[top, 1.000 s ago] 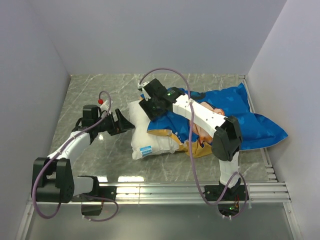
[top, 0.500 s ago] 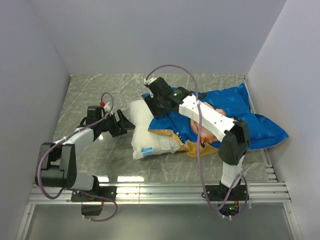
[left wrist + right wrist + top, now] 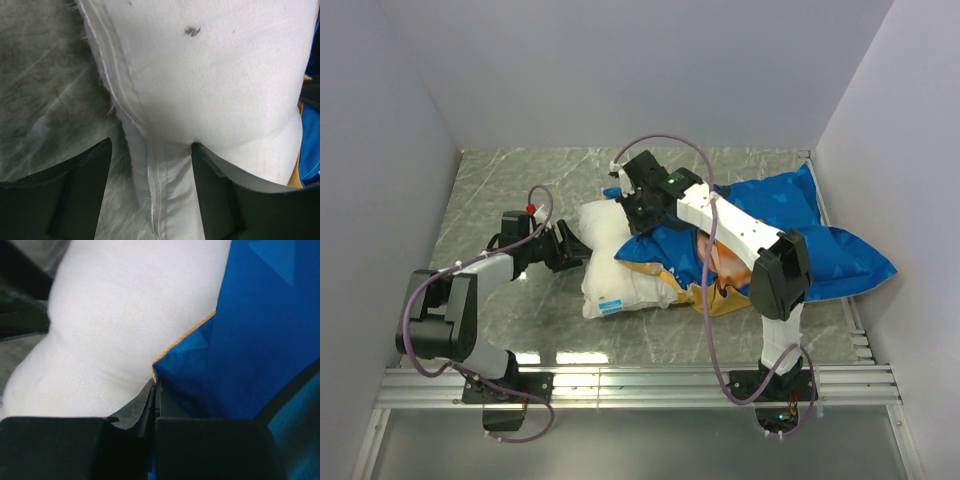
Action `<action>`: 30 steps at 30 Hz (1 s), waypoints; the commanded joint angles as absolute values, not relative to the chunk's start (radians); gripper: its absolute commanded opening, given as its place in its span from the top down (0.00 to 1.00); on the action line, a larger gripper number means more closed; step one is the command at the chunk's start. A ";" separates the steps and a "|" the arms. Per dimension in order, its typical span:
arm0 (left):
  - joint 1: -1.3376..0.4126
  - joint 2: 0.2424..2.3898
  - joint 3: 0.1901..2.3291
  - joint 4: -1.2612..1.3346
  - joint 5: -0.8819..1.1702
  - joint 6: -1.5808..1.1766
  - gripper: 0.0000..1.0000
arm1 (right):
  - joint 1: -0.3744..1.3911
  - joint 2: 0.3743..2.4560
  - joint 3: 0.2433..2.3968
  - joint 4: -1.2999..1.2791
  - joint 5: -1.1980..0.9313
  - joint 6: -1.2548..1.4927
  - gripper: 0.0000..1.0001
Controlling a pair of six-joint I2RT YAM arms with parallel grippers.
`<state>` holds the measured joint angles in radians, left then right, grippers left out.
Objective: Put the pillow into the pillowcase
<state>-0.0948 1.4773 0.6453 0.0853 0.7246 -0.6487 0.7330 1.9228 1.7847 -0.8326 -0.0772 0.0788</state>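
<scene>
The white pillow (image 3: 610,270) lies across the middle of the table, its right end inside the blue and orange pillowcase (image 3: 820,250). My left gripper (image 3: 574,249) is at the pillow's left end. In the left wrist view its jaws (image 3: 151,145) stand apart astride the pillow's (image 3: 210,75) seamed edge; the right finger (image 3: 225,195) presses the fabric, the left one is clear of it. My right gripper (image 3: 632,208) is at the case's mouth on the far side. In the right wrist view it (image 3: 155,385) is shut on the pillowcase's (image 3: 260,340) orange-trimmed hem, against the pillow (image 3: 115,315).
Grey walls (image 3: 390,150) enclose the marbled tabletop (image 3: 520,180) on three sides. An aluminium rail (image 3: 640,385) runs along the near edge by the arm bases. Purple cables (image 3: 665,140) loop over both arms.
The right gripper has shut on the pillowcase's hem and shifted slightly toward the back. The left gripper has moved onto the pillow's end and its jaws have narrowed.
</scene>
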 commanded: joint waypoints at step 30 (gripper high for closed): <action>-0.177 1.620 0.701 0.771 0.896 -1.278 0.95 | 1.177 1.816 1.808 -1.014 -0.919 -0.457 0.82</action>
<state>-0.1978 1.6226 0.6292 0.7078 0.8845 -1.2934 1.1336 1.8858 1.7969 -1.1316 -0.9245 -0.5045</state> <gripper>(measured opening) 0.042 0.142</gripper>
